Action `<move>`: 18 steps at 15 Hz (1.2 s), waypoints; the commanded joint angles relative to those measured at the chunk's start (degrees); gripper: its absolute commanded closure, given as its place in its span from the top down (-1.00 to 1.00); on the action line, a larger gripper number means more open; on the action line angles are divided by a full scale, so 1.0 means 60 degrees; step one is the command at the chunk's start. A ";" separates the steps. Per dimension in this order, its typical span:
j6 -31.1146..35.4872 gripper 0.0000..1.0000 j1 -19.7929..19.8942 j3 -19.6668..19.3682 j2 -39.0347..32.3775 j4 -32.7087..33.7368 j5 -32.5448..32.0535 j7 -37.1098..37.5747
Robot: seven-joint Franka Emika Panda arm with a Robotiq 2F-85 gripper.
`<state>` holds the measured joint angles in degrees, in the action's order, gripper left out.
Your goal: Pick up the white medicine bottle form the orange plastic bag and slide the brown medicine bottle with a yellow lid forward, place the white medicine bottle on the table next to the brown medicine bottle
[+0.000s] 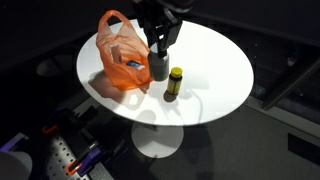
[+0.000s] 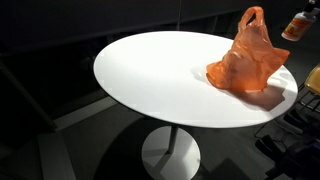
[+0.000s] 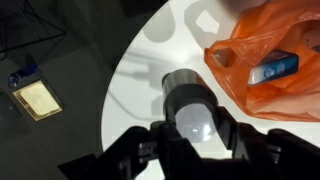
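In an exterior view my gripper (image 1: 158, 52) reaches down from above and is shut on the white medicine bottle (image 1: 158, 68). The bottle is tilted, in the air well above the white round table (image 1: 215, 60), right beside the orange plastic bag (image 1: 120, 50). The brown medicine bottle with a yellow lid (image 1: 174, 84) stands on the table close to it, toward the front edge. In the wrist view the gripper (image 3: 190, 128) has a finger on each side of the white bottle (image 3: 188, 100), with the orange bag (image 3: 260, 50) to the right. The brown bottle does not show there.
A blue box (image 3: 275, 68) lies inside the open bag, also seen in an exterior view (image 1: 132, 63). In an exterior view the bag (image 2: 250, 55) sits near the table's edge (image 2: 130, 95) and hides only the brown bottle. The floor around the table is dark; a flat tan object (image 3: 38, 98) lies below.
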<state>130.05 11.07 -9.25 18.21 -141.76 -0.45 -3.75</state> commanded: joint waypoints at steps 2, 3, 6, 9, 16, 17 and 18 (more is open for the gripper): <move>0.0447 -0.62 0.0031 -0.0115 -0.0540 -0.0268 -0.0038 0.0345; 0.0640 -0.62 0.0030 -0.0117 -0.0715 -0.0339 -0.0049 0.0387; 0.1168 -0.62 0.0036 -0.0170 -0.1284 -0.0390 0.0016 0.0437; 0.1512 -0.62 0.0051 -0.0209 -0.1865 -0.0239 0.0008 0.0500; 0.1715 -0.62 0.0074 -0.0330 -0.2942 0.0345 0.0075 0.0550; 0.1695 -0.62 0.0082 -0.0356 -0.3084 0.0488 0.0078 0.0555; 0.1671 -0.62 0.0087 -0.0377 -0.3196 0.0619 0.0086 0.0562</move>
<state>140.41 11.26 -11.15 1.64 -141.37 -0.38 -1.31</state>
